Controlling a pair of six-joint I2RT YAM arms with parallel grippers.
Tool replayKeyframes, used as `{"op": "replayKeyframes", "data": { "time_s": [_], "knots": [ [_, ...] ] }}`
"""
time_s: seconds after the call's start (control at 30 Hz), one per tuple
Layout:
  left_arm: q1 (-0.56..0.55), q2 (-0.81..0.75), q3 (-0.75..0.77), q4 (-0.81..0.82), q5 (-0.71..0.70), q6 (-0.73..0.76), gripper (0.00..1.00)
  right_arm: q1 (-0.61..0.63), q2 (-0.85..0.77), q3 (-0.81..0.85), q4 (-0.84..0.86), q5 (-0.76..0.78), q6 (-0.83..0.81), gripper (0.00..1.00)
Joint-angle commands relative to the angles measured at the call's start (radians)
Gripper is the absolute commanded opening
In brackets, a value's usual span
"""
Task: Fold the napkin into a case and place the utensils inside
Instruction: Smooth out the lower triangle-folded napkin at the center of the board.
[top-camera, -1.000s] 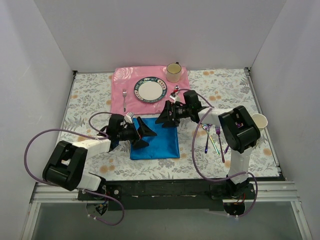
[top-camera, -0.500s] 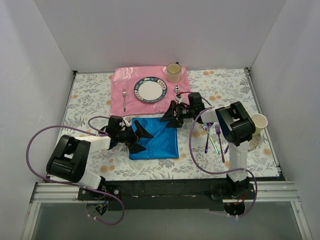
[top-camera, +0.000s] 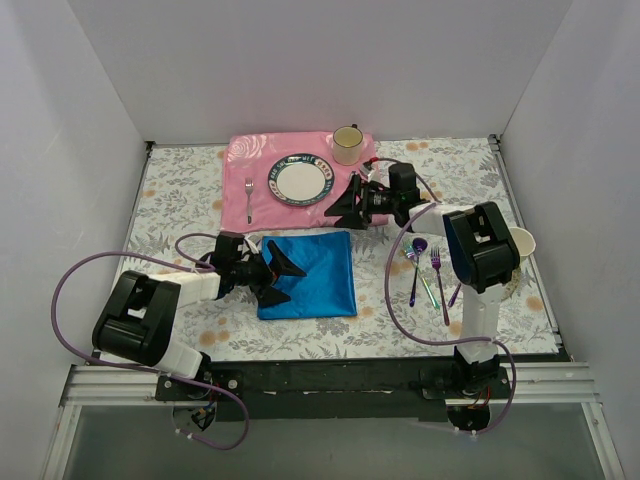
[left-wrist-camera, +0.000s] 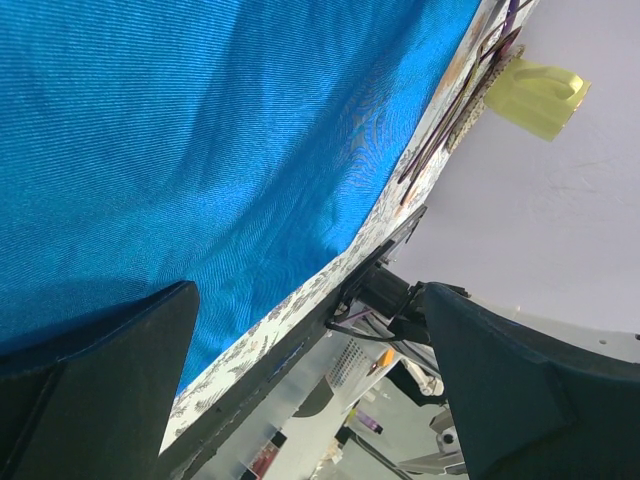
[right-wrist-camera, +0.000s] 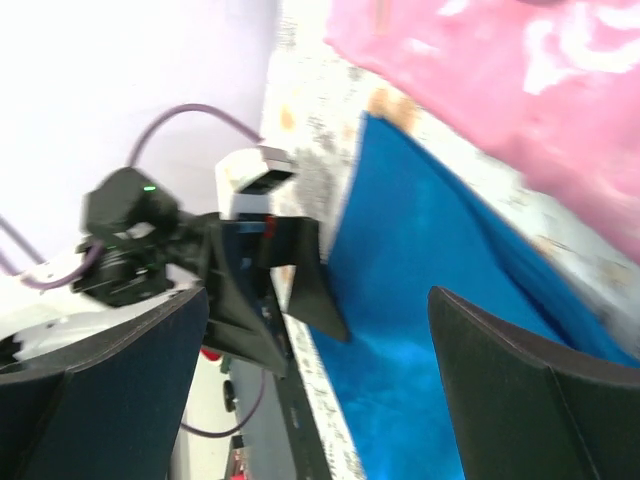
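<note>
- Two end effectors stand with fingers spread wide, holding nothing. The left end effector sits low at the left edge of the bright royal-blue cloth napkin. The right end effector hovers just beyond the napkin's far right corner.
- Flat and rectangular, the napkin lies on the floral-patterned bench; no case is formed yet. The slim iridescent metal utensils lie to the right of the napkin, apart from it.
- Risk: a shallow pinch on one edge could drag the whole cloth rather than fold it.
- Risk: the large pink rose-patterned placemat lies just beyond the napkin's far edge, so the right fingers could snag it instead.
</note>
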Motion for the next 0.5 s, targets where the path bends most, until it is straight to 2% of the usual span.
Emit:
{"op": "replayKeyframes", "data": {
  "time_s": [0.0,0.03,0.17,0.47],
  "knots": [
    [0.006,-0.019,-0.032,-0.071,-0.055,0.027,0.98,0.043,-0.055,-0.022,0.354,-0.076,0.27,0.99],
    [0.006,-0.021,-0.032,-0.071,-0.055,0.028,0.98,0.057,-0.04,-0.025,0.388,-0.076,0.341,0.99],
    [0.006,-0.021,-0.032,-0.069,-0.054,0.028,0.98,0.097,0.02,-0.025,0.512,-0.065,0.449,0.99],
    [0.006,-0.03,-0.037,-0.071,-0.057,0.025,0.98,0.121,0.161,-0.011,0.603,-0.062,0.48,0.99]
  ]
}}
